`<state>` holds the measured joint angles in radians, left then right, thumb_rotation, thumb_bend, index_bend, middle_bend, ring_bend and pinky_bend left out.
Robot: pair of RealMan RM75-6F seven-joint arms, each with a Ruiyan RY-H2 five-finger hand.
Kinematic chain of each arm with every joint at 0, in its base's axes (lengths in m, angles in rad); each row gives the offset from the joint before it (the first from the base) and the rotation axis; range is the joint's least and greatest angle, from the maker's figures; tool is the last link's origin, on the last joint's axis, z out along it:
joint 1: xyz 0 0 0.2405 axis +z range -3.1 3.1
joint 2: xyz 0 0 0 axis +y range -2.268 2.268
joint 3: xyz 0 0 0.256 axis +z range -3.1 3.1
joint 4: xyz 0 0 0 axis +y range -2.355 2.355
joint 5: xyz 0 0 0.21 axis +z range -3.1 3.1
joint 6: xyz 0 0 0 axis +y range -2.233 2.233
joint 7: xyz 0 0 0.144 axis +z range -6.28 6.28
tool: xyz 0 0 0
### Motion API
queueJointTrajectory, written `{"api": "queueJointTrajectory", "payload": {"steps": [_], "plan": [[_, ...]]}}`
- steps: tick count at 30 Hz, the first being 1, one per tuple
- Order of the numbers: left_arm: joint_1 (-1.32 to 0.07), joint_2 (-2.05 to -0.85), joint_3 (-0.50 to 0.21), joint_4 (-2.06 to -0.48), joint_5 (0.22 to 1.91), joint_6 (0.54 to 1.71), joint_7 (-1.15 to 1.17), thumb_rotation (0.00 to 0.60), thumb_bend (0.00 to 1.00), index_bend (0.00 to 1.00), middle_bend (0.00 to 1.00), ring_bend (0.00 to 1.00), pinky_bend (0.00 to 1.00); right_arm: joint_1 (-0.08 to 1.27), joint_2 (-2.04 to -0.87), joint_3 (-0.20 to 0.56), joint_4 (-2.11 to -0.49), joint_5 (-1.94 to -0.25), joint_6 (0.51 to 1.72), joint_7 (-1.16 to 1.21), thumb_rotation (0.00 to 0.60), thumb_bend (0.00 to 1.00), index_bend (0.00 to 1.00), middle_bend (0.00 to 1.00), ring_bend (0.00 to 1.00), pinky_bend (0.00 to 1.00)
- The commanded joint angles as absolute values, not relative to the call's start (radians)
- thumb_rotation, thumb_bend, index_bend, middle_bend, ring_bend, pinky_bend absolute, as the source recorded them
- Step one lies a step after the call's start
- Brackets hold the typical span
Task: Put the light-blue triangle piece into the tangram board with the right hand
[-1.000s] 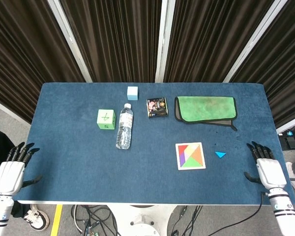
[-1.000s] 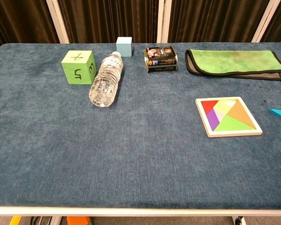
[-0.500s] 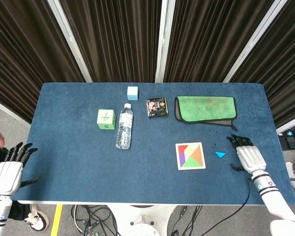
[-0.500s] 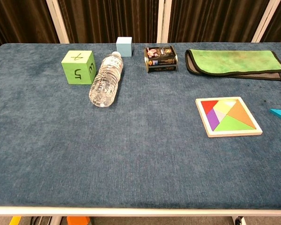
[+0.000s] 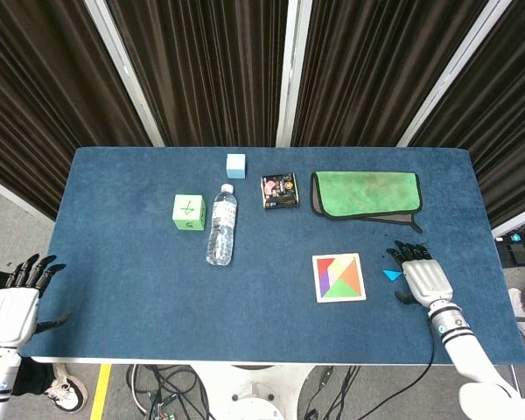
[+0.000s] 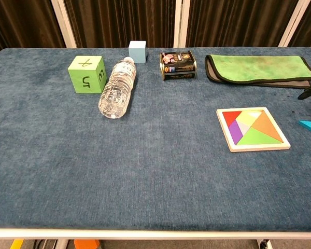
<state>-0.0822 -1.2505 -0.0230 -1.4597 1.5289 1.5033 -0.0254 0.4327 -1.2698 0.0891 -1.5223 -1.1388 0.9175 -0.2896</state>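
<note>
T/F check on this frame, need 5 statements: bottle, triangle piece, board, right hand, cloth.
1. The water bottle lies on its side. True.
2. The light-blue triangle piece already sits in the tangram board. False: it lies on the table to the right of the board, apart from it.
3. The right hand holds the triangle piece. False: the hand is beside the piece with fingers spread and holds nothing.
4. The green cloth lies farther from the robot than the tangram board. True.
5. The left hand rests on the green cube. False: it sits at the table's near left edge, far from the cube.
</note>
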Motion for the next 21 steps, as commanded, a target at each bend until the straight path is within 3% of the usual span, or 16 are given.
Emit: {"api": "queueJointTrajectory", "payload": {"steps": [1, 21], "plan": [[-0.082, -1.252, -0.024, -1.457, 1.528, 1.504, -0.027, 0.6, 0.0, 0.22, 0.12, 0.01, 0.13, 0.432, -1.29, 0.085, -1.503, -1.132, 0.931, -0.293, 0.6, 0.18, 0.15, 0.0, 0.0, 0.0], [-0.082, -1.25, -0.023, -1.456, 1.525, 1.499, -0.033, 0.6, 0.0, 0.22, 0.12, 0.01, 0.13, 0.449, -1.324, 0.089, -1.456, -1.12, 0.944, -0.277, 0.6, 0.18, 0.35, 0.0, 0.0, 0.0]]}}
